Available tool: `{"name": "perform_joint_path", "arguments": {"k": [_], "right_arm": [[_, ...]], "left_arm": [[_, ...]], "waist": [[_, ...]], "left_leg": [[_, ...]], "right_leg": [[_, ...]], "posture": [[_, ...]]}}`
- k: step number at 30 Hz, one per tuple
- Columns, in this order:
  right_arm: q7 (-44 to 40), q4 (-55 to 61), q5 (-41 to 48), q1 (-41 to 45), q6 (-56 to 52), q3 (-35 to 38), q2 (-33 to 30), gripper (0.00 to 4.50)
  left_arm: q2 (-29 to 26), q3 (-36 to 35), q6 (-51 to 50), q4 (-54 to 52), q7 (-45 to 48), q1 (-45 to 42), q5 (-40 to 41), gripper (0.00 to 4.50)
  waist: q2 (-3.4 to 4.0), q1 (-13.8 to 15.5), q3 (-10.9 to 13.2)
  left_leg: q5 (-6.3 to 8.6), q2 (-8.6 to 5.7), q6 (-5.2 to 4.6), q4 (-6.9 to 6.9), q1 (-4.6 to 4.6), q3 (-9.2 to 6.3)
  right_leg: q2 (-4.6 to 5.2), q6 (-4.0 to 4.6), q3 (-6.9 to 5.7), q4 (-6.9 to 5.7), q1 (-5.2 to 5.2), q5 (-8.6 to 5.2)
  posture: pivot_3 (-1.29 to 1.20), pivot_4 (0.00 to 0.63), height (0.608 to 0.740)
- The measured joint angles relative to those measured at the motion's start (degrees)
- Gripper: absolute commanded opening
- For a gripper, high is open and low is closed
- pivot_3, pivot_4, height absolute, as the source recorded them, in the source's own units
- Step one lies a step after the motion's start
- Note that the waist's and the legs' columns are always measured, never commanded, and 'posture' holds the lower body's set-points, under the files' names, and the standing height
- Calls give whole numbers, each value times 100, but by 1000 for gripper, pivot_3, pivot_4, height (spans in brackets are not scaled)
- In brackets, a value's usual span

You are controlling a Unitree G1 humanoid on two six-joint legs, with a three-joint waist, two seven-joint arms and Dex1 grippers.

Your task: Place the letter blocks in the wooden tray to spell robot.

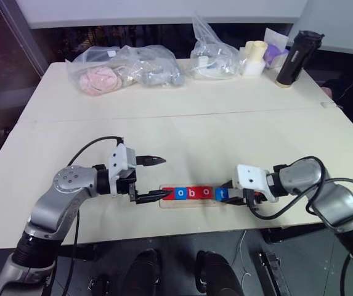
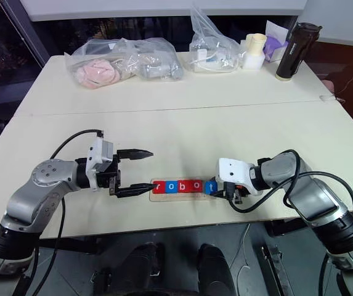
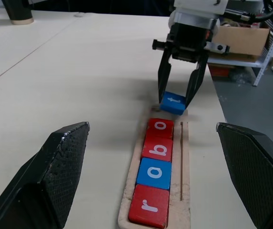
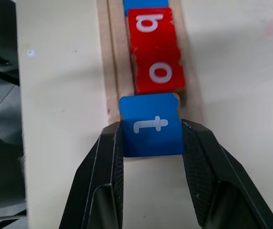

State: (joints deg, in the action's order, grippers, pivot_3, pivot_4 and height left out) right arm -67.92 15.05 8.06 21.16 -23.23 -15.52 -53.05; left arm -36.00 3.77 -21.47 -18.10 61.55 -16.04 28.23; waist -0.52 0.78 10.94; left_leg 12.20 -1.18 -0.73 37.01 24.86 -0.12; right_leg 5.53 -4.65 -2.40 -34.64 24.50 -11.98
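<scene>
The wooden tray (image 3: 186, 157) lies near the table's front edge. In its groove sit a red r block (image 3: 149, 205), a blue o block (image 3: 154, 173), a red b block (image 3: 157, 149) and a red o block (image 3: 160, 127) in a row. My right gripper (image 1: 228, 192) is shut on the blue t block (image 4: 151, 125), which is at the tray's right end next to the red o and slightly skewed to the row. At the tray's left end my left gripper (image 1: 162, 177) stands open, with one finger by the r block and nothing between its fingers.
Clear plastic bags (image 1: 124, 68) of items lie along the table's far side, with another bag (image 1: 212, 55), a pale cup (image 1: 255, 57), a purple box (image 1: 276, 54) and a black bottle (image 1: 296, 57) at the far right. The table's front edge runs just below the tray.
</scene>
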Motion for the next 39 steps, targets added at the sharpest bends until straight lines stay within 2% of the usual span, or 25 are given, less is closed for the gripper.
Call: {"name": "perform_joint_path", "arguments": {"k": [20,22,23,27,35,39], "right_arm": [[-56,-256,-221,128,136,-22,246,1144],[-56,-289,-229,128,137,-22,247,2187],[-58,-290,-229,128,136,-22,250,2488],[-61,-295,-235,134,136,-22,257,4436],[-23,-240,-227,232,59,39,251,4436],[468,-429,-351,464,73,203,429,4436]], "left_arm": [[2,-4,-67,-16,-64,4,5,4500],[3,-4,-69,-16,-71,4,5,4500],[4,-4,-69,-17,-73,4,6,4500],[9,-4,-69,-17,-76,4,6,4500],[16,-4,-69,-17,-77,4,6,4500],[25,-5,-69,-16,-77,4,6,4500]], "waist": [[0,0,0],[0,0,0],[0,0,0],[0,1,0],[0,1,0],[-1,-3,0]], "left_leg": [[0,-1,0,14,0,1],[0,-1,0,14,0,1],[0,-1,0,14,-1,1],[-1,-1,0,15,-1,1],[-1,-1,0,16,-1,1],[-1,-1,0,18,-1,2]], "right_leg": [[-1,0,0,-28,6,0],[-1,0,0,-29,7,-1],[-1,0,0,-29,7,-1],[-1,0,0,-31,7,-1],[-1,0,0,-34,8,-1],[-1,0,1,-34,8,0]], "posture": [[0,150,738],[0,150,738],[0,150,738],[0,150,738],[0,150,738],[0,150,738]]}}
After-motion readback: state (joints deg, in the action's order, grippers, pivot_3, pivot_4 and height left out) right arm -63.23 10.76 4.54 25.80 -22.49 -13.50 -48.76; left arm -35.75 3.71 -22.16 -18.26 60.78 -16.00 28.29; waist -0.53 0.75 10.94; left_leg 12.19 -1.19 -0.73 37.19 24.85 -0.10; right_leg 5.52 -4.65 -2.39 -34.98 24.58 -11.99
